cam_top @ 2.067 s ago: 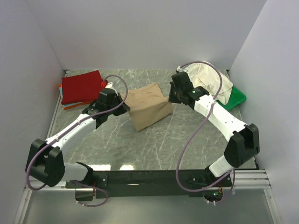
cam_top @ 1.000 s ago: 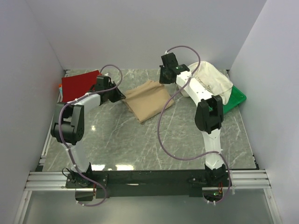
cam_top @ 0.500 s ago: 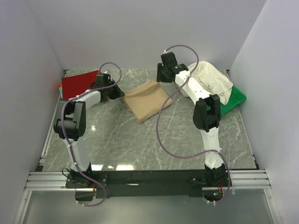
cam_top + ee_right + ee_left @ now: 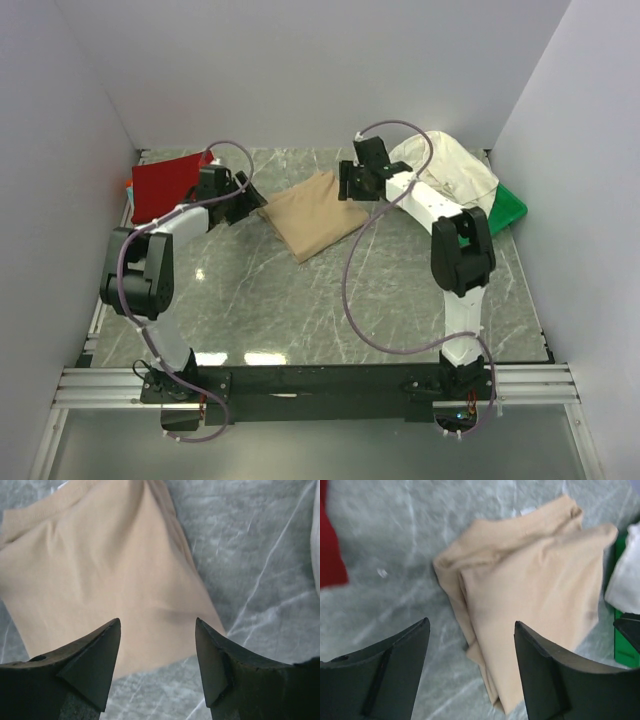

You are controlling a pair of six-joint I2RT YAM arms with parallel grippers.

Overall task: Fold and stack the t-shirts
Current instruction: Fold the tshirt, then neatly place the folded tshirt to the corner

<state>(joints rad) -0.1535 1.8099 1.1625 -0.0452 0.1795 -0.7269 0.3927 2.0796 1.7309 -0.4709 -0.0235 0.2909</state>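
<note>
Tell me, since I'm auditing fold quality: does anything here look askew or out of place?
The folded tan t-shirt lies skewed on the table, its layers uneven along one side. The cream-white t-shirt is an unfolded heap draped over the green tray.

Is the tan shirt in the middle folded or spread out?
Folded. The tan shirt lies as a compact block on the table, with layered edges showing in the left wrist view.

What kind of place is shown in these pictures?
Likely a robot lab test cell: plain white walls enclose a marble-patterned table, and two robot arms on a rail flank a folded tan shirt.
</note>
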